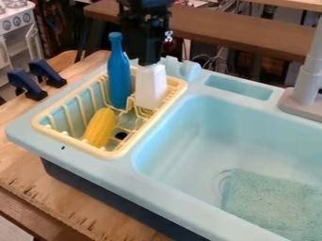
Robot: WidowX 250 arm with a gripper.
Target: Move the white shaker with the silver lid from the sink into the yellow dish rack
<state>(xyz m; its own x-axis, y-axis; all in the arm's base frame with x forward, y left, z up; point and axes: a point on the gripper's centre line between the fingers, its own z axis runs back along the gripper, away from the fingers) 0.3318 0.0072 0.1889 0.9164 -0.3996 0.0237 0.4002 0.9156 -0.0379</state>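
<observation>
The hand (149,61) touches 1 white block (151,87) near 1 bottle (119,73) and 1 corncob (100,127).

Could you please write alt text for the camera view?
A black gripper hangs at the top of a white object in a yellow dish rack, with a blue bottle and corn cob; at right, a blue sink holds a greenish mat.

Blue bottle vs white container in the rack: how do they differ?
Bottle is blue, container white. Bottle is rounded with a long narrow neck; container's body is boxy. Gripper is right at the container's top; bottle is off to its side. Both stand roughly upright in the rack.
</observation>
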